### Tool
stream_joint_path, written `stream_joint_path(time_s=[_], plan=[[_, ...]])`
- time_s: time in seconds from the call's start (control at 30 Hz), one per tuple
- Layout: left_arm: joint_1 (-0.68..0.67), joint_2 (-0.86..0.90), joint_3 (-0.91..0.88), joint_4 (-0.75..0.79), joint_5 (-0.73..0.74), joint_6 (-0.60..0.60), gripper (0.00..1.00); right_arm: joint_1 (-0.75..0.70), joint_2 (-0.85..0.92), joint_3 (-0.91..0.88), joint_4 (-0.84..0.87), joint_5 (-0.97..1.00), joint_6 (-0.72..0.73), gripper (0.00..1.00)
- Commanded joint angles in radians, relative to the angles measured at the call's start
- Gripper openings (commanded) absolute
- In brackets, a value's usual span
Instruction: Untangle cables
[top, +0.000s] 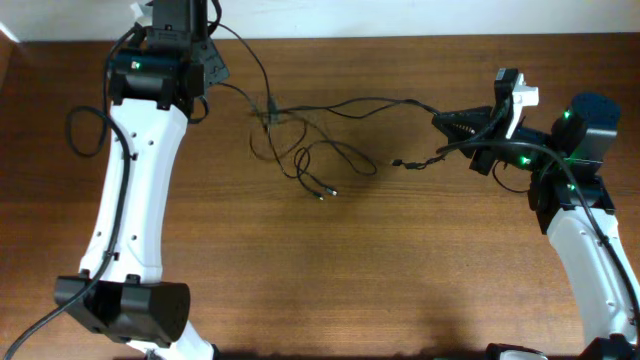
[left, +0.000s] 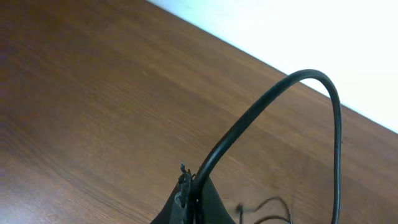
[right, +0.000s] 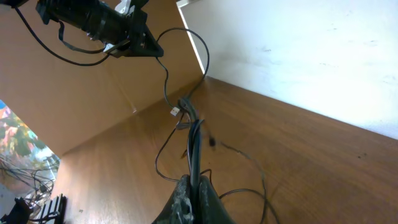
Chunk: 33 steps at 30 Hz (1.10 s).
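Note:
Thin black cables (top: 330, 105) stretch across the wooden table between my two grippers. They meet in a tangle (top: 270, 115), with loose loops (top: 325, 160) and small plug ends (top: 327, 192) lying in front of it. My left gripper (top: 217, 66) is at the back left, shut on a cable. In the left wrist view that cable (left: 273, 99) arcs up out of the shut fingers (left: 189, 193). My right gripper (top: 442, 122) is at the right, shut on a cable. In the right wrist view this cable (right: 194, 143) runs taut from the fingers (right: 194, 193) to the tangle (right: 183, 112).
A short cable end with a plug (top: 398, 162) lies left of the right gripper. A thicker black arm cable (top: 85, 130) loops beside the left arm. The table's far edge meets a white wall (left: 298, 37). The left arm's base (top: 125, 305) stands at the front left.

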<state>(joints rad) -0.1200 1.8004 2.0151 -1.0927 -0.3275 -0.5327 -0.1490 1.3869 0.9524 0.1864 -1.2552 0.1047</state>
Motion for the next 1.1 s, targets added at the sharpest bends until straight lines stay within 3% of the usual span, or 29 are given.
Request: stream_joint_path(time_s=[0.0,0.3,0.33,0.4,0.43,0.5,0.6,0.67,0.77,0.87,0.93,0.97,1.03,1.07], plan=[[0.049,-0.033,0.014,-0.003,-0.060,-0.005,0.00,-0.003,0.007,0.002,0.002,-0.013,0.000,0.04],[0.175,-0.033,0.014,-0.055,-0.062,-0.005,0.04,-0.003,0.007,0.002,0.003,-0.005,0.000,0.04],[0.178,-0.033,0.014,-0.054,-0.062,-0.005,0.29,-0.003,0.007,0.002,0.003,-0.005,0.000,0.04],[0.180,-0.033,0.014,-0.054,-0.062,-0.005,0.45,-0.003,0.007,0.002,0.003,-0.005,0.000,0.10],[0.180,-0.033,0.014,-0.054,-0.062,-0.005,0.66,-0.003,0.007,0.002,0.003,-0.005,0.000,0.13],[0.180,-0.033,0.014,-0.058,-0.062,-0.005,0.74,-0.003,0.007,0.002,0.003,-0.005,0.000,0.20],[0.180,-0.033,0.014,-0.063,-0.060,-0.005,0.76,-0.003,0.007,0.002,0.003,-0.005,0.000,0.20],[0.180,-0.033,0.014,-0.069,-0.053,-0.005,0.94,-0.003,0.007,0.002,0.002,-0.005,0.000,0.20],[0.180,-0.033,0.014,-0.074,-0.019,-0.005,1.00,-0.003,0.007,0.002,0.002,-0.005,0.000,0.20],[0.180,-0.032,0.014,-0.076,0.051,0.020,0.99,-0.003,0.007,0.002,0.002,-0.005,0.000,0.35],[0.180,-0.032,0.014,-0.073,0.120,0.087,0.99,-0.002,0.008,0.002,-0.005,-0.005,0.000,0.57],[0.180,-0.032,0.014,-0.072,0.153,0.132,0.99,-0.002,0.008,0.002,-0.010,0.001,0.000,0.83],[0.180,-0.031,0.014,-0.072,0.199,0.201,0.99,-0.002,0.008,0.002,-0.032,0.038,0.000,0.99],[0.179,-0.028,0.014,-0.072,0.233,0.245,0.99,-0.002,0.008,0.002,-0.049,0.061,0.000,0.99]])
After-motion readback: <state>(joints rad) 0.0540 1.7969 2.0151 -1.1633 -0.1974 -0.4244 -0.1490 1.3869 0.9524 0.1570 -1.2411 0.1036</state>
